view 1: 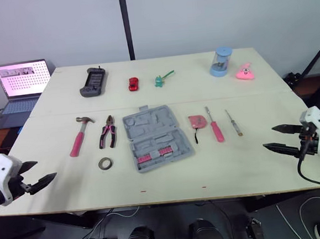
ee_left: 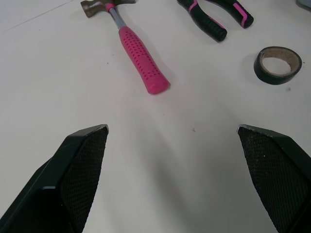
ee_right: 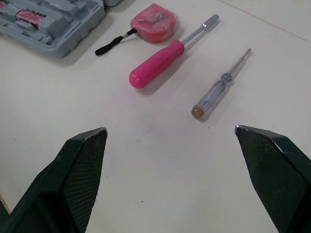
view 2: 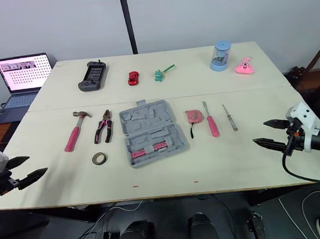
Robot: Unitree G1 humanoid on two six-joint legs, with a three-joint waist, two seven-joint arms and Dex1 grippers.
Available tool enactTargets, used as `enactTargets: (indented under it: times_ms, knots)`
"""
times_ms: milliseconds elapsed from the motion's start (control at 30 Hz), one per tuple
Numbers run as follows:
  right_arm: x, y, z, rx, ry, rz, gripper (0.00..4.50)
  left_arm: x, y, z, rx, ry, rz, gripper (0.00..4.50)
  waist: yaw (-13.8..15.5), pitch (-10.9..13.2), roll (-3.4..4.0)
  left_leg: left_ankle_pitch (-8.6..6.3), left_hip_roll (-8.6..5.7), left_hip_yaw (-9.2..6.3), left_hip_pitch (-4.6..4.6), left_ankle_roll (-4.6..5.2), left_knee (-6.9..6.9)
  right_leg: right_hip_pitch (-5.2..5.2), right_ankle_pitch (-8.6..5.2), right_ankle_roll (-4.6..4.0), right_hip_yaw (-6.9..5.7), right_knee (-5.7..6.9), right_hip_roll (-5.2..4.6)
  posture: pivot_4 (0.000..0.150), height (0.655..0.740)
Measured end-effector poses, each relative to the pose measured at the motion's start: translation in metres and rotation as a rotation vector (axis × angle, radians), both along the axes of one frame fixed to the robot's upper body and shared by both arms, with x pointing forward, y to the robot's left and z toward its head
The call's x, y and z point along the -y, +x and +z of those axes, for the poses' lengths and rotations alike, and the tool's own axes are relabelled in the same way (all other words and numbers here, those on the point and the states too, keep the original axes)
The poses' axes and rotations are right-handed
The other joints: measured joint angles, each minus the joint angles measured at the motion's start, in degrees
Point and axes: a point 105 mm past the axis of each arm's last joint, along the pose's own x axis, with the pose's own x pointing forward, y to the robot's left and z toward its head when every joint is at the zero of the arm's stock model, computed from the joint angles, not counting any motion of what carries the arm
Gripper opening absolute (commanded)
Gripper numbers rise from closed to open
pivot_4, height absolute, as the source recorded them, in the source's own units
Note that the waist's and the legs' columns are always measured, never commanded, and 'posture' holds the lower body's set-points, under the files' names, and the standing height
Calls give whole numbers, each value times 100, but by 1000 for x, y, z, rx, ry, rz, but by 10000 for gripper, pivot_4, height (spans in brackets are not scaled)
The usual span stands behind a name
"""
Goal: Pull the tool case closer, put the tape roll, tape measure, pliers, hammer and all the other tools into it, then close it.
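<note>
Tool case lies in the middle of the tabletop, grey, its moulded inside facing up. To its left I see the hammer, the pliers and, nearer me, the tape roll. To its right lie the tape measure and two screwdrivers. My left tool is near the front left edge, my right tool near the right edge. Both have their fingers spread wide and hold nothing.
</note>
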Motion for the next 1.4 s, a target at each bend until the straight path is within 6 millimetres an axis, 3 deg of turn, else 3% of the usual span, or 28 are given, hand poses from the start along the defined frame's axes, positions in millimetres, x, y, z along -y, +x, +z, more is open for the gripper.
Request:
enactTargets:
  times_ms: [567, 967, 1100, 1200, 1400]
  knots:
    - [-9, 3, -1, 13, 42, -8, 45000, -2, 1, -1, 3, -2, 23, 44698, 2, 0, 0, 0, 0, -1, 0, 0, 0, 0, 0, 0, 0, 0, 0, 1500, 6741]
    - [-24, 1, 29, 81, 108, -56, 45000, 14, 3, 5, 13, -38, -36, 44698, 15, 0, 0, 0, 1, -4, 0, 0, 0, 1, 0, 0, 0, 0, -2, 1500, 6741]
    - [-48, 11, 48, 101, 165, -52, 45000, 31, 15, 23, 63, -57, -70, 44698, 6, 0, 0, 0, 2, -6, 0, 0, 1, 1, 1, -2, 0, 0, -1, 1500, 6741]
    - [-77, 21, 57, 112, 188, -13, 45000, 52, 22, 30, 112, -69, -90, 44698, -3, -1, 1, 0, 2, -4, 0, 0, 0, 1, 1, -2, 3, -1, -2, 1500, 6741]
    - [-141, 60, 29, 2, 81, 35, 45000, 103, 36, 20, 111, -165, -97, 44698, 1, -2, -7, 1, 0, -6, 0, -1, 2, 1, 2, -2, 2, -1, 1, 1500, 6741]
